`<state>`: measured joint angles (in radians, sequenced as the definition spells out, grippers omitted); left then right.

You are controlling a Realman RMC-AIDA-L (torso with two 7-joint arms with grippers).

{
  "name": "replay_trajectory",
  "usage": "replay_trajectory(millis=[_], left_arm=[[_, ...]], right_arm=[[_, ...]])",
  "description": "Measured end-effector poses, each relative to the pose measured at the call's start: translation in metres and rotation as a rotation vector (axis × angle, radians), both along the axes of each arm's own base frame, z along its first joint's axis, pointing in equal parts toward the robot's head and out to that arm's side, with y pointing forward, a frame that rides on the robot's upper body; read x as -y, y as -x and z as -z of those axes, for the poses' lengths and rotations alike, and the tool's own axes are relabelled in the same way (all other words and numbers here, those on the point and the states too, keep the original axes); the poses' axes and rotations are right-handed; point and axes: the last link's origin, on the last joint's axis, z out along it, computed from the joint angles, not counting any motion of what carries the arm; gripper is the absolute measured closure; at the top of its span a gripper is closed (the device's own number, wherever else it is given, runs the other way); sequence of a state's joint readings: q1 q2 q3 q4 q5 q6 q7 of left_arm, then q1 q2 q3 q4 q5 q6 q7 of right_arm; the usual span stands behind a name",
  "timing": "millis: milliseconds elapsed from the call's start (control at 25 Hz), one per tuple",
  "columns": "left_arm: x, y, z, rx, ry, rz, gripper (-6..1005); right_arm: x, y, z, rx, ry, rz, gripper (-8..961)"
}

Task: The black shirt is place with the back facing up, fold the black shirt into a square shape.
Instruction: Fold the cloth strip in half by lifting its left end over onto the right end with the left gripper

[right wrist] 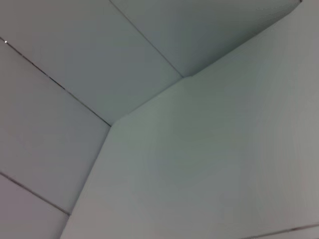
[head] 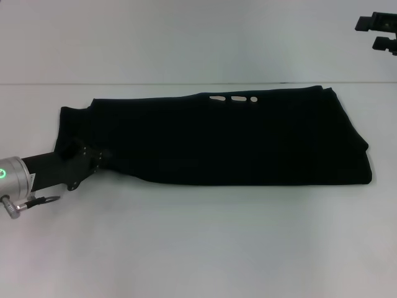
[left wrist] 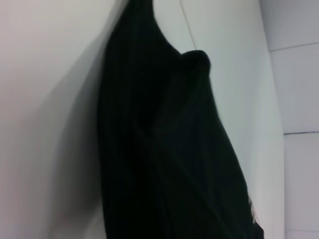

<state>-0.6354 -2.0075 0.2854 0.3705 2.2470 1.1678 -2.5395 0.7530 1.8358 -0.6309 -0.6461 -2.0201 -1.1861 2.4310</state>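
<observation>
The black shirt (head: 236,139) lies on the white table as a long folded band running left to right. A few white marks of its lettering (head: 234,99) peek out at its far edge. My left gripper (head: 98,158) is low at the shirt's left end, black against the black cloth, touching or just over its near-left corner. The left wrist view shows the shirt (left wrist: 164,149) close up, with folds and a raised corner. My right gripper (head: 379,32) is held up at the far right, away from the shirt, open and empty.
The white table (head: 198,248) reaches well past the shirt on the near side. A seam line (head: 37,84) crosses the surface behind the shirt. The right wrist view shows only pale panels (right wrist: 199,149).
</observation>
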Motion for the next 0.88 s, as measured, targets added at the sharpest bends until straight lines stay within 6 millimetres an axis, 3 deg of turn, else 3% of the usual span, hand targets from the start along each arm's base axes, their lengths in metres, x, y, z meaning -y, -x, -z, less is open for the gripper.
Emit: replay_trajectory(millis=[40, 120, 160, 200, 320, 600, 720, 880], left_arm=[[0.0, -0.001, 0.0, 0.0, -0.002, 0.012, 801], [0.001, -0.002, -0.001, 0.0, -0.009, 0.033, 991], [0.002, -0.002, 0.0, 0.0, -0.012, 0.039, 992], [0.002, -0.002, 0.0, -0.001, -0.013, 0.042, 993], [0.005, -0.001, 0.002, -0.007, -0.013, 0.051, 995], [0.002, -0.004, -0.001, -0.033, -0.032, 0.103, 996], [0.0, -0.003, -0.006, -0.064, -0.05, 0.13, 996], [-0.001, 0.0, -0.012, -0.133, -0.052, 0.179, 997]], right_arm=[[0.001, 0.0, 0.0, 0.006, -0.001, -0.017, 159], [0.007, 0.001, 0.001, 0.014, -0.008, -0.094, 158], [0.021, 0.0, 0.006, 0.01, -0.045, -0.225, 157], [0.021, 0.0, 0.006, 0.01, -0.045, -0.225, 157], [0.048, -0.013, 0.013, -0.009, -0.214, -0.376, 158], [0.11, -0.066, 0.022, 0.027, -0.495, -0.358, 158], [0.129, -0.079, 0.02, -0.025, -0.606, -0.328, 158], [0.137, -0.084, 0.019, -0.08, -0.664, -0.305, 158]])
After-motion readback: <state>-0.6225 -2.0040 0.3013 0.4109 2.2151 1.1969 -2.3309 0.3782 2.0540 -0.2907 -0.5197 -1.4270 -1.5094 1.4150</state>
